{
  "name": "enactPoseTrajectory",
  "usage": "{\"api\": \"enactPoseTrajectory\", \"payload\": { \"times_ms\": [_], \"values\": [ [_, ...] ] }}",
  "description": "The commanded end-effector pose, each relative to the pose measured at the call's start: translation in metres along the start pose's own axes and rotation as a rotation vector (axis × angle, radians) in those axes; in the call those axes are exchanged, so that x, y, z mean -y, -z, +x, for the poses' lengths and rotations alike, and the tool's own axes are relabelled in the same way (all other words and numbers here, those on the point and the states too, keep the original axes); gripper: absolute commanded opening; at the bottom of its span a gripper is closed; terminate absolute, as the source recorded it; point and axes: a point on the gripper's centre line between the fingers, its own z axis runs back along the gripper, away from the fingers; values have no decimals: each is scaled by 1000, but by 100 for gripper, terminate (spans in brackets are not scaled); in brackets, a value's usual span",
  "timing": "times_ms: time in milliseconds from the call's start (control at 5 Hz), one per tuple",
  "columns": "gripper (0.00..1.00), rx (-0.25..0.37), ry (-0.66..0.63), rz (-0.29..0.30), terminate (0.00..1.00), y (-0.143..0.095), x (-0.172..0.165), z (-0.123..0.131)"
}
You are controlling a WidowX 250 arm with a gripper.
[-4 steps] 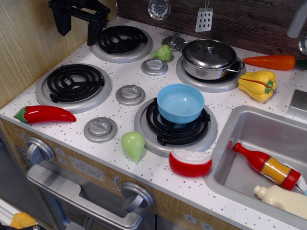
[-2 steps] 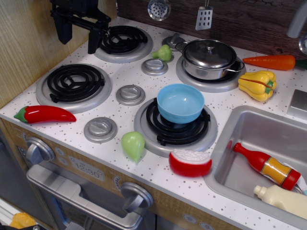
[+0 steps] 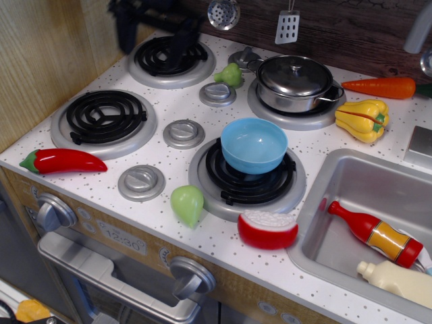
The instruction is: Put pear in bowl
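Jaws of the blurred black gripper (image 3: 154, 39) hang spread and empty over the back-left coil burner (image 3: 170, 57). Smooth, pale-green, teardrop pear (image 3: 187, 204) lies on the speckled white bench (image 3: 172, 158), just beside the front burner (image 3: 248, 179) carrying the glossy round light-blue bowl (image 3: 254, 144).

The pear (image 3: 187, 204) looks like smooth pale-green plastic with a soft shine, and the bowl (image 3: 254, 144) is plain light-blue plastic, also smooth and a little glossy. The pot (image 3: 295, 82) is polished metal that mirrors the light. The desk (image 3: 169, 109) has a matt white speckled top, and the side wall (image 3: 40, 61) shows wood grain.
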Motion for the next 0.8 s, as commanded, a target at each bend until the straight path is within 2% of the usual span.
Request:
{"api": "enactPoseTrajectory", "payload": {
  "times_ms": [0,200,400,600],
  "values": [
    [100,29,-113,-40,0,-33,36,-30],
    [100,22,-159,-62,0,-34,59,-55],
    [100,36,-181,-87,0,-21,70,-75],
    [100,80,-217,-96,0,1,76,-86]
  ]
}}
